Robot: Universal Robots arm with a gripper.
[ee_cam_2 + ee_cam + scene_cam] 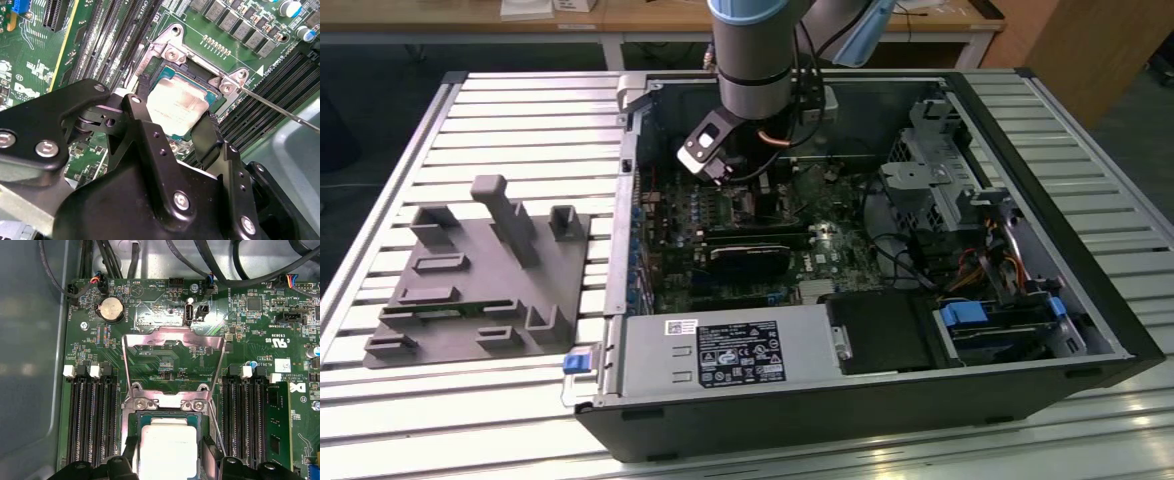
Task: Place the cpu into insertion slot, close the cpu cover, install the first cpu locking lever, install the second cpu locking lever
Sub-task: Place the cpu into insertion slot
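Well, the arm reaches down into the open computer case in the upper middle of the exterior view. Its gripper has the cpu pinched by two opposite edges, with a black finger pressed to each side. I take that edge hold as deliberate: it leaves the pale metal face bare and keeps the chip flat and square to the insertion slot, whose dark edge and silvery rim show just past the chip in the second wrist view. The cpu sits right at the slot, inside the rim, but I cannot tell whether it is fully seated or just above it. The cpu cover is swung up and back off the slot, green board showing through its window, and that leaves the way in open. A thin locking lever sticks out from one corner of the socket, unlatched and clear of the fingers. Long black memory slots run close along both sides, so the fingers have little room to spare. In the exterior view the black graphics card lies just below the gripper near the frame's centre. Cables crowd the right of the frame, and a grey fixture sits on the slatted table at the left, well apart.
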